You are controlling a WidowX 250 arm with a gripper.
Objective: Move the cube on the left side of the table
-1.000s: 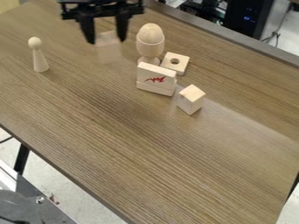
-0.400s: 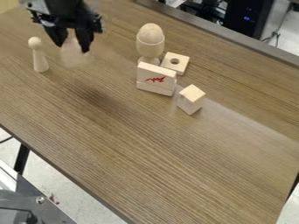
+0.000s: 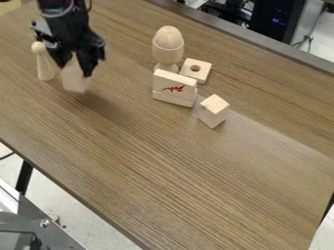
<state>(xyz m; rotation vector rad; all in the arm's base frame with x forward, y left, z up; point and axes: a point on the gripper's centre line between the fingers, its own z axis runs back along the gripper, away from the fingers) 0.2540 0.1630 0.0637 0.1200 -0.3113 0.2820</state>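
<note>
Camera view, upper left: from where I stand, the hand [image 3: 75, 68] has closed around a pale cube [image 3: 75, 81], holding it between its fingers over the left part of the wooden surface [image 3: 163, 166]. I can't tell whether the cube's bottom touches down. Just beside it stands a peg figure [image 3: 45, 68]. Over to the right, an egg [image 3: 168, 36] sits upright in an egg cup [image 3: 168, 54], near a holed square [image 3: 196, 76], a red-marked block [image 3: 174, 93] and a smaller block [image 3: 213, 112].

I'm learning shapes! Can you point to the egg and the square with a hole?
Egg [image 3: 168, 37]: camera view, on its smooth upper part.
Square with a hole [image 3: 204, 72]: camera view, on its top, beside the hole.
</note>
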